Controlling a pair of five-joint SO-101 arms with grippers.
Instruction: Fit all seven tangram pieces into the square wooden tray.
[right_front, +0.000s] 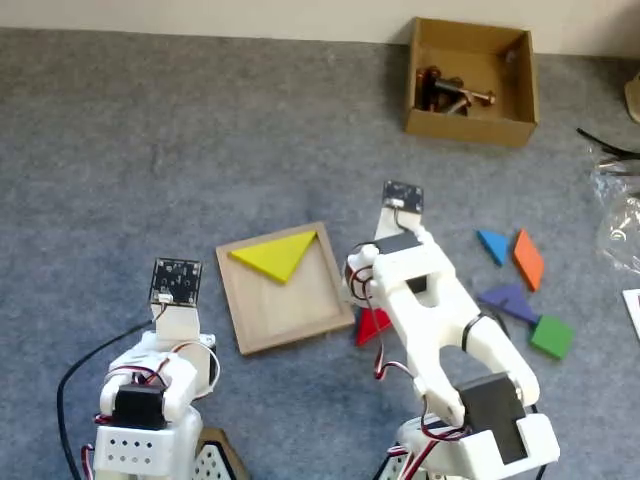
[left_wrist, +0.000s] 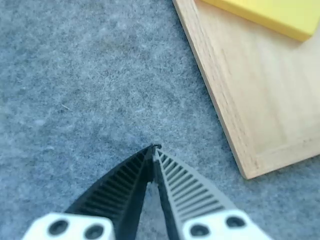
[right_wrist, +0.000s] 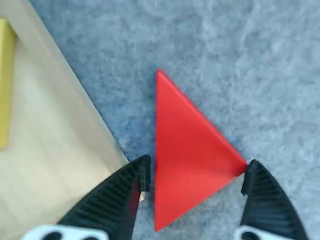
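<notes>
Red triangle (right_front: 372, 325) is your piece in hand: it lies flat on the grey carpet (right_front: 150, 150), just beside the near right corner of the wooden tray (right_front: 290, 315) and outside its wall. The right gripper (right_wrist: 197, 165) hangs over it with its jaws apart, one finger (right_wrist: 122, 192) beside the triangle's long edge and the other (right_wrist: 262, 192) by the square corner opposite. That straddle looks chosen so that closing would pinch the piece across its short height. Whether either finger already touches the wood, you cannot tell from here. The long edge faces the tray side but lies at an angle to the tray wall, and the square corner points away from the tray, so you would probably need to turn the piece before it sits against anything inside. The yellow triangle (right_front: 275, 255) is already in the tray, its long edge along the far wall and its point aimed at the tray's middle, which leaves the near half bare for the red one. Your left gripper (left_wrist: 154, 150) has its jaws together on nothing and hangs over the carpet just off the tray's near left corner. Well off to the right wait the blue triangle (right_front: 492, 245), orange parallelogram (right_front: 528, 258), purple triangle (right_front: 508, 298) and green square (right_front: 551, 336).
</notes>
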